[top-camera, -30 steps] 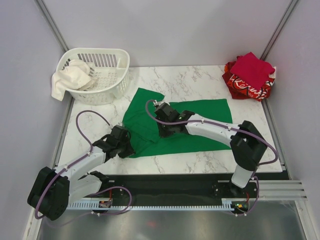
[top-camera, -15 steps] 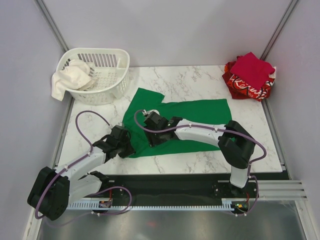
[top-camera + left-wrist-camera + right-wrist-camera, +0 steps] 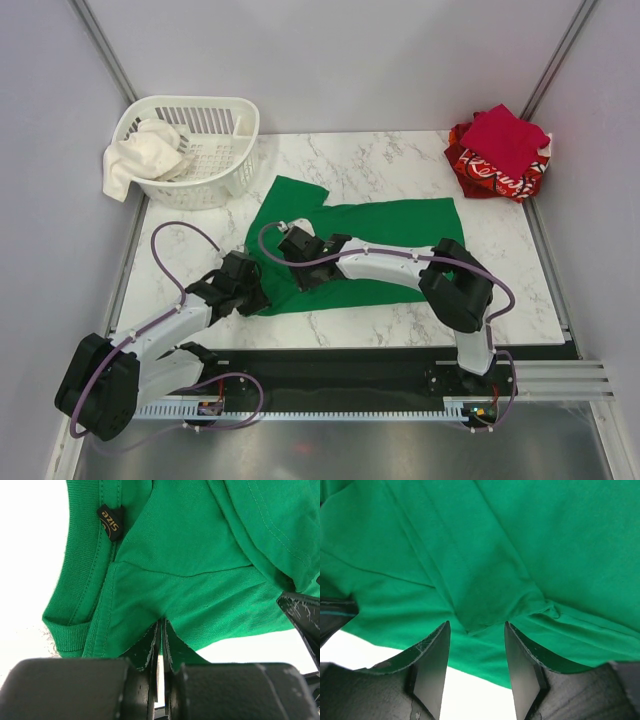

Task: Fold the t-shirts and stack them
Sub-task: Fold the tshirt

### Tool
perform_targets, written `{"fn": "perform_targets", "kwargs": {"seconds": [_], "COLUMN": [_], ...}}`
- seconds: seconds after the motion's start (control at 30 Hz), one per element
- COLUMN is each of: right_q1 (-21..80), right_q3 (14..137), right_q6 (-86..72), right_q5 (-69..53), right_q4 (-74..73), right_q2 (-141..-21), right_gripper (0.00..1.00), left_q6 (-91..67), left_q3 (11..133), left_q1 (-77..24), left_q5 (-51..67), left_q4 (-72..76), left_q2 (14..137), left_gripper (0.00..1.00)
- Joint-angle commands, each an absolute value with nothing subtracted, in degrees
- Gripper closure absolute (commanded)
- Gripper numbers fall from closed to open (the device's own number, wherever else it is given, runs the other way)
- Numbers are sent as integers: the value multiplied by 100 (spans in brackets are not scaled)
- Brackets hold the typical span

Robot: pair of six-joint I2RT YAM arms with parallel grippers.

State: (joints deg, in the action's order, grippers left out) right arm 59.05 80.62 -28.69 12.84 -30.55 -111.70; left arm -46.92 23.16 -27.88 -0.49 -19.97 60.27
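Marble-topped table [image 3: 380, 165] between pale walls, overhead view: the green t-shirt [image 3: 410, 222] lies spread mid-table with both arms on it. The left claw [image 3: 256, 292] sits at the shirt's near-left corner, where it was a second ago. The right claw [image 3: 303, 272] has slid leftward across the cloth over that second and is now just to the right of the left claw. The shirt's near hem has stayed where it was, leaving the green band no narrower. Well beyond the right claw, at the far-right corner, the crimson t-shirt [image 3: 505, 135] rests folded on top of the red t-shirt with white print [image 3: 490, 180]. Far to the left of both claws, a white basket [image 3: 235, 160] holds a white cloth [image 3: 140, 155] that hangs over its rim.

Left wrist view: the left claw [image 3: 161, 635] is clenched on the green t-shirt [image 3: 200, 555], its fingers [image 3: 150, 647] nearly together with a fold of the edge nipped between them. Ahead and to the left are the ribbed collar [image 3: 82, 585] and a black size label [image 3: 110, 521].

Right wrist view: the right claw [image 3: 477, 627] is released, its fingers [image 3: 432, 665] set wide apart astride a raised crease in the green t-shirt [image 3: 545, 540], neither one gripping it. Bare table [image 3: 340, 647] shows below and to the left.
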Motion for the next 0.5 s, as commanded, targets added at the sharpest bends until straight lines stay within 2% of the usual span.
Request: {"fn": "perform_targets", "kwargs": {"seconds": [0.0, 0.2, 0.3, 0.33, 0.4, 0.43, 0.47], "right_q1": [5924, 5959, 5977, 5977, 5968, 5976, 5977], "right_q3": [8314, 8393, 8429, 8437, 8472, 8490, 8525], "right_q6": [-2795, -2777, -2760, -2751, -2716, -2707, -2690], "right_q5": [1608, 1635, 1652, 1696, 1749, 1775, 1845], "right_q4": [-3120, -3103, -3103, -3103, -3103, -3103, -3103], "right_q2": [-11276, -11408, -11434, -11435, -11417, -11417, -11417], "right_gripper": [46, 54, 65, 74, 83, 93, 96], "left_q6": [-4860, -4860, -4860, -4860, -4860, -4860, -4860], "left_q3": [2294, 2294, 2285, 2285, 2276, 2285, 2285], "left_q1": [-2812, -2812, -2812, -2812, -2812, -2812, -2812], "left_q5": [-211, -211, -211, -211, -211, -220, -220], "left_q4": [-1811, -1802, -1802, -1793, -1793, -1793, -1793], "left_q2": [5968, 5985, 5968, 5976, 5976, 5977, 5977], "left_gripper": [91, 91, 92, 92, 92, 92, 92]}}
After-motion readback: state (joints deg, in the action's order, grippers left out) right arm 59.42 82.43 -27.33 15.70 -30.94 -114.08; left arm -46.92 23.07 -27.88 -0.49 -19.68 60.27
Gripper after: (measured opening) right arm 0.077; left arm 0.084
